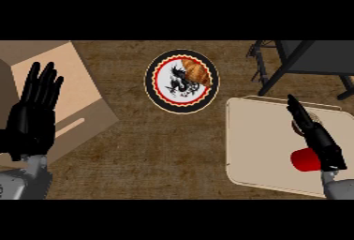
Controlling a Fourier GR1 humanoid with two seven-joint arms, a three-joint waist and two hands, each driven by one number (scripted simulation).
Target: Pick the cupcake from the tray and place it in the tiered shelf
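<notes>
Tray [259, 140] sitting right, tiered shelf [307, 58] standing behind it. Plate [155, 89] lying centre, croissant [196, 72] resting on it. Box [79, 89] sitting left.

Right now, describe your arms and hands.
The left forearm and right forearm are grey and rounded. The left hand and right hand are black, with slim fingers and a thumb. A dark marking shows on the left forearm; no cables or sleeves show.

Counter [159, 150] rough, matt wood; tray [259, 140] smooth; hands glossy black.
</notes>
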